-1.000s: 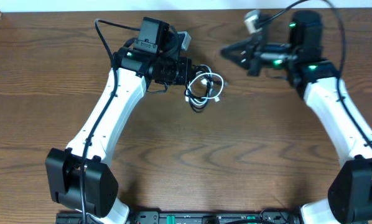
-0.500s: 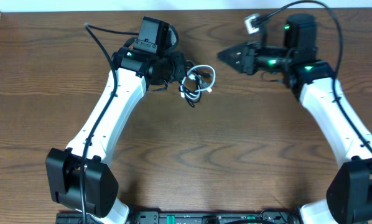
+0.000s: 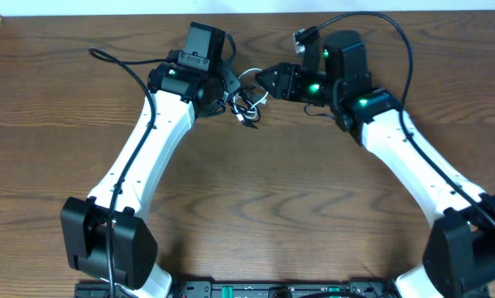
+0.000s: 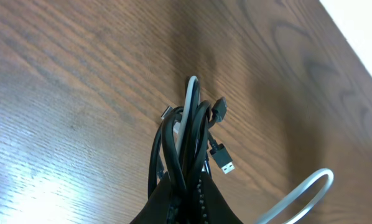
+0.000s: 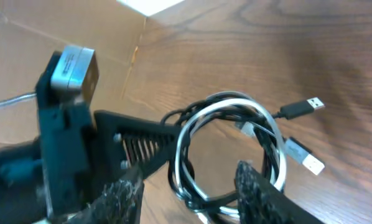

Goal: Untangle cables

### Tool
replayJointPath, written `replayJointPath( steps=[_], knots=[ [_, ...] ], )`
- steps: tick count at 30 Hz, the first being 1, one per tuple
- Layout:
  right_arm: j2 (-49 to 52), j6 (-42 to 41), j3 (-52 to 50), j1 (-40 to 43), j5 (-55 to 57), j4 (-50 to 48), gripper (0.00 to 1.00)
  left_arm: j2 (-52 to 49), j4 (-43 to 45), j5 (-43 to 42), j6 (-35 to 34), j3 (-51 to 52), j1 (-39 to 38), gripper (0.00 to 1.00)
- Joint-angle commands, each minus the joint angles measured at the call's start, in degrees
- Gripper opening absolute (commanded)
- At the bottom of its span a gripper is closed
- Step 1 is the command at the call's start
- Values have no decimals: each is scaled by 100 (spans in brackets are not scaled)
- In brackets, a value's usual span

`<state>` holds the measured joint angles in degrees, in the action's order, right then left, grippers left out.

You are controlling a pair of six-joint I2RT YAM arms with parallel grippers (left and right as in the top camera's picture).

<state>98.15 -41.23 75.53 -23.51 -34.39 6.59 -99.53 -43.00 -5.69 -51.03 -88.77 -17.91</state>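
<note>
We have the left gripper (image 3: 229, 89) clamped on the cables (image 3: 247, 106), black and white loops bunched by the table's (image 3: 314, 207) far edge. The right gripper (image 3: 262, 79), jaws apart, sits just right of them, loop between its fingers. We'd pull rightward.

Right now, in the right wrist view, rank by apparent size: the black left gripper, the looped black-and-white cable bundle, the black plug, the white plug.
1. the black left gripper, perhaps inflated by nearness.
2. the looped cable bundle.
3. the black plug and the white plug look alike; unranked.
</note>
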Motion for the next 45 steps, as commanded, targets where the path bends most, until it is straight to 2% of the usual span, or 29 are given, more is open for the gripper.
replayJointPath(
  steps=[1, 8, 14, 16, 19, 21, 22, 27, 34, 38, 43, 45],
  knots=[
    [317, -756, 55, -136, 203, -363, 43, 144, 26, 87, -398, 7, 9, 8],
    [975, -1443, 55, -321, -295, -1362, 40, 144, 26, -2, -396, 7, -20, 8],
    [1517, -1639, 55, -468, -389, -2310, 41, 144, 28, -24, -391, 7, -162, 8],
    [1580, -1762, 55, -468, -422, -2544, 39, 144, 28, -22, -389, 7, -223, 7],
    [1589, -1812, 55, -422, -479, -2938, 24, 144, 22, -2, -330, 7, -282, 7],
    [1585, -1891, 55, -315, -483, -3206, 7, 144, 2, 2, -238, 7, -280, 8],
    [1585, -1996, 55, -227, -490, -3344, 1, 144, -28, 24, -238, 7, -280, 7],
    [1585, -2424, 55, 468, -662, -3759, 1, 144, -114, 9, 127, 7, -269, 7],
    [1585, -2490, 55, 1574, -844, -3515, 1, 144, -118, -142, 780, 7, -269, 7],
    [1585, -2223, 55, 1893, -841, -3180, 1, 144, -138, -201, 885, 7, -269, 7],
    [1585, -1770, 55, 2072, -1185, -2863, 1, 144, -4, -435, 1495, 7, -269, 7],
    [1585, -1576, 55, 2083, -1537, -2938, 8, 144, 142, -435, 1906, 7, -269, 8]
  ],
)
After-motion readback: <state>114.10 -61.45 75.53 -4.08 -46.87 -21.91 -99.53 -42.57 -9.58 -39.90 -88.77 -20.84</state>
